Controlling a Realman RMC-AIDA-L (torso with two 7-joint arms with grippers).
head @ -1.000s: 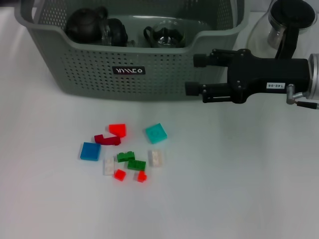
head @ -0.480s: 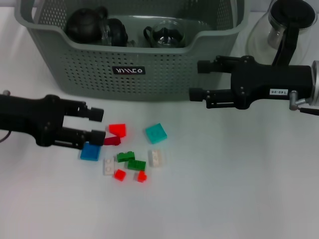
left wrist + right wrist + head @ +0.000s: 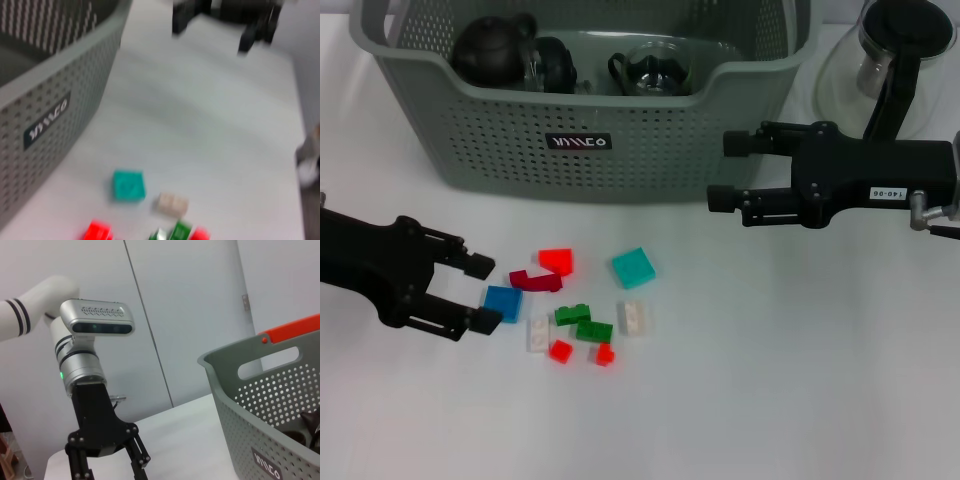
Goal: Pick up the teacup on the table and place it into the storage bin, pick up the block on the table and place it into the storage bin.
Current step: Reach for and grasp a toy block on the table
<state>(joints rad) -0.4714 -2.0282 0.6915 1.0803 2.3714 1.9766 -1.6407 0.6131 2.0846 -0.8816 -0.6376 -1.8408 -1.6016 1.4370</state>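
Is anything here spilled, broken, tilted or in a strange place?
Nothing looks spilled or damaged. The small blocks lie loosely scattered on the table in front of the storage bin, which stands upright with dark teaware inside. The left gripper is open beside the blue block; the right gripper hovers open.

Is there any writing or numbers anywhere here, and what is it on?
White lettering on the black label on the bin: stylised, too unclear to read for certain.
Small white sticker on the right hand: digits seen upside down, too small to read.
Nothing else carries text.
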